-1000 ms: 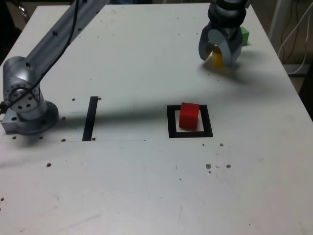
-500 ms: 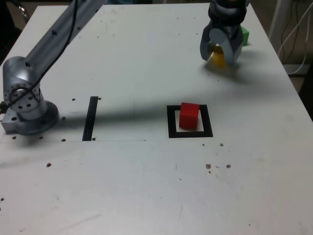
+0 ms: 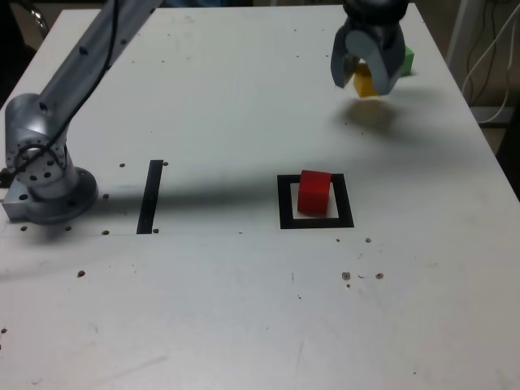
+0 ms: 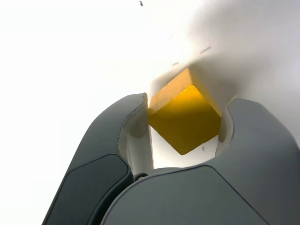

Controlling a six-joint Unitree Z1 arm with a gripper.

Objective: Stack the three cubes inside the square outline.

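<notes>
My gripper point(image 3: 363, 78) hangs over the far right of the table in the exterior view, shut on the yellow cube point(image 3: 363, 81), which is lifted off the surface with its shadow below. The wrist view shows the yellow cube point(image 4: 185, 112) pinched corner-wise between both fingers. A red cube point(image 3: 314, 192) sits inside the black square outline point(image 3: 285, 203) near the table's middle. The green cube point(image 3: 405, 58) rests just behind the gripper, partly hidden by it.
A narrow black strip point(image 3: 150, 196) lies on the table toward the exterior view's left, near the arm's round base point(image 3: 45, 175). The table's right edge runs close to the gripper, with white cables point(image 3: 496, 49) beyond it.
The gripper has risen from the table with the yellow cube in it, and the cube's shadow now lies apart from it on the surface.
</notes>
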